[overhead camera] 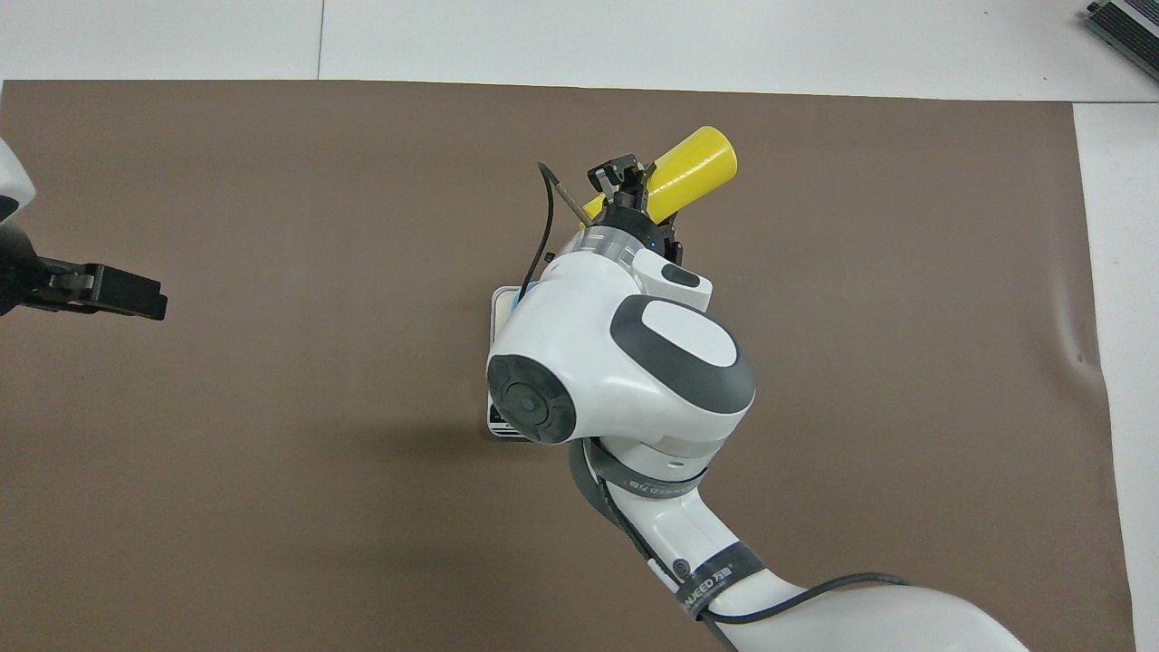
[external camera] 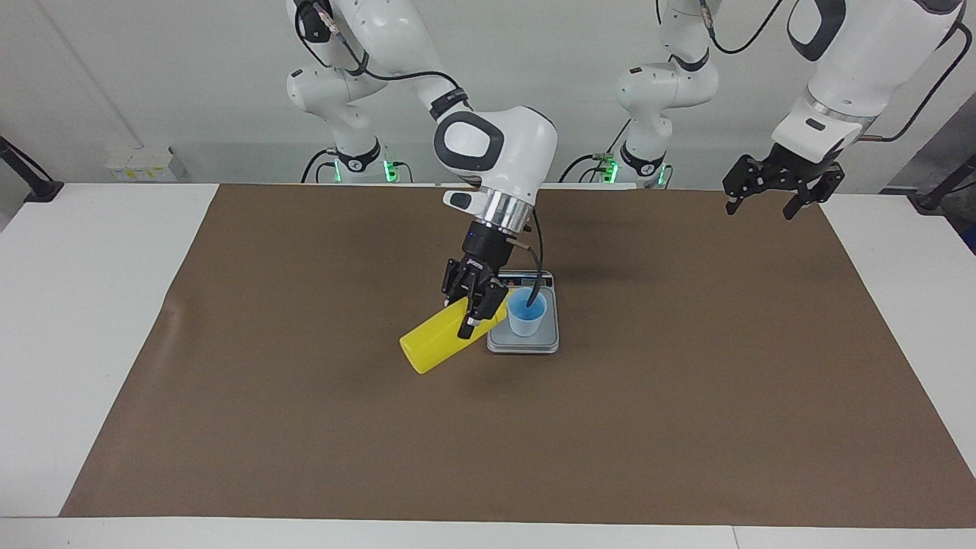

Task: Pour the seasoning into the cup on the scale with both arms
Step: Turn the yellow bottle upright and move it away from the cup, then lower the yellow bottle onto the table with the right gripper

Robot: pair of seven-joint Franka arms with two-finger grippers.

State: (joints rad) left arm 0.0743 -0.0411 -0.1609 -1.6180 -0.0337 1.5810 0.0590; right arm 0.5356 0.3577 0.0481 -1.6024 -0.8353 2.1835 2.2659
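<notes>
- Lettering on a black band around the right arm's forearm (overhead camera: 715,580), too small to read with any certainty.
- Dark display strip of the scale (external camera: 524,345) partly covered by the right arm's cable; no digits legible.
- Right gripper (external camera: 474,309) clamped shut on the seasoning bottle (external camera: 435,345), held tilted in the air, base outward, nozzle end just beside the cup (external camera: 527,313).
- Nozzle and cap strap hidden by the gripper in both views.
- Cup upright on the scale, under the gripper's wrist cable.
- Overhead: scale nearly all hidden beneath the right arm, only 2 corners (overhead camera: 496,299) showing; cup barely visible.
- Left gripper (external camera: 770,200) waiting, raised over the brown mat (external camera: 686,419) at its own end, fingers spread, empty; cut off at the frame edge overhead.
</notes>
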